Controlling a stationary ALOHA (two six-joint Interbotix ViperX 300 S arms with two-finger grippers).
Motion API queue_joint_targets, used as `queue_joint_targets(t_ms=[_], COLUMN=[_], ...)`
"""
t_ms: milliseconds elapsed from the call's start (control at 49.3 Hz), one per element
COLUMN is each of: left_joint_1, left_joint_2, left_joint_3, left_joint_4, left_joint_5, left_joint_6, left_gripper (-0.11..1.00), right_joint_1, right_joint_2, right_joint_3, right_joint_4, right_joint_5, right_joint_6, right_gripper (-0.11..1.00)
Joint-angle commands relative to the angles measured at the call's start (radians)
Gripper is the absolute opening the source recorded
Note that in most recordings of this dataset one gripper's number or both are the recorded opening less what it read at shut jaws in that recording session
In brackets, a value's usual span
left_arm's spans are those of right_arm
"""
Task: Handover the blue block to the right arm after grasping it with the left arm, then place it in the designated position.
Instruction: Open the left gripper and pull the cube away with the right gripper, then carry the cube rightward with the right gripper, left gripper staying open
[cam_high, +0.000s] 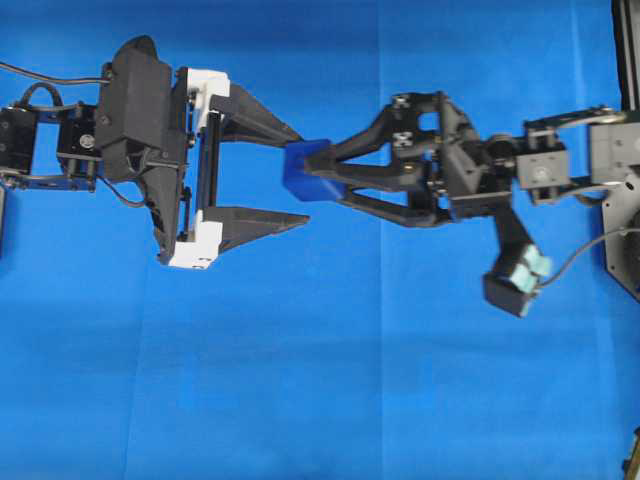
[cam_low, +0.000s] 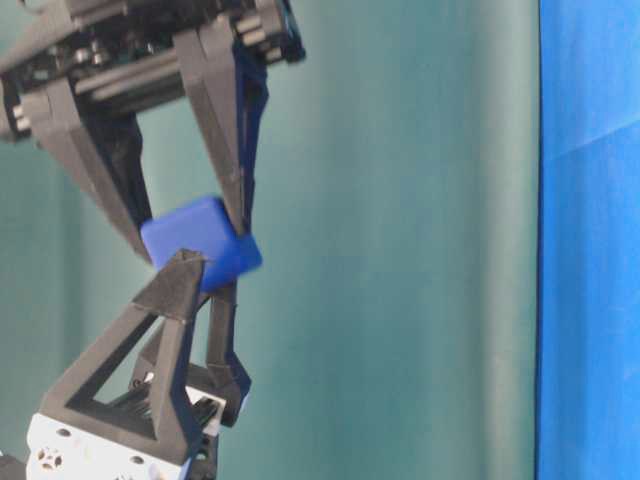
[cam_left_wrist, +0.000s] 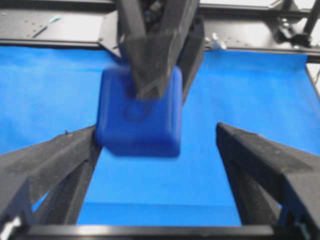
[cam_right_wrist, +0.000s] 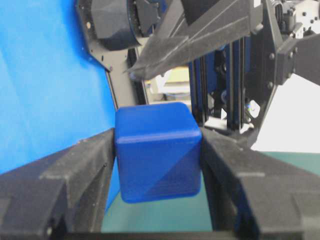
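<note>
Small dark-blue rounded plastic cube (cam_high: 312, 172) is clamped mid-air in the right hand (cam_high: 322, 176). Left hand (cam_high: 292, 176), spread wide, flanks it. Risk: one left finger (cam_left_wrist: 65, 155) appears close alongside; withdrawal could dislodge it.

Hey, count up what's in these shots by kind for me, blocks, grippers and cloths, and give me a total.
Blue blocks: 1, the blue block, clamped in the right gripper
Grippers: 2, the left gripper open, the right gripper shut on the block
Blue cloths: 1, the blue cloth under the arms
Total: 4
</note>
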Motion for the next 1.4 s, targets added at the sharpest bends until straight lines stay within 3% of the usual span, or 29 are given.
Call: queue_joint_targets(t_ms=[0,487,1076,1380], left_joint_1=[0.003,0.003,0.003,0.003], left_joint_2=[-0.025,-0.032,-0.034,-0.032], left_joint_3=[-0.009,0.002,0.002,-0.003], left_joint_4=[0.002,0.002,0.002,0.002], left_joint_5=[-0.009,-0.009,-0.009,-0.009], left_joint_6=[0.002,0.000,0.000,0.008], left_gripper=[0.93,0.93,0.93,0.93], right_joint_1=[0.005,0.040,0.043,0.043], right_joint_2=[-0.054,-0.245,-0.249,-0.261], right_joint_3=[0.008,0.109,0.112,0.115], right_joint_4=[0.003,0.023,0.044,0.124], right_joint_5=[0.005,0.156,0.169,0.170], right_joint_6=[0.005,0.005,0.008,0.175], right_gripper=[0.44,0.44,0.44,0.44])
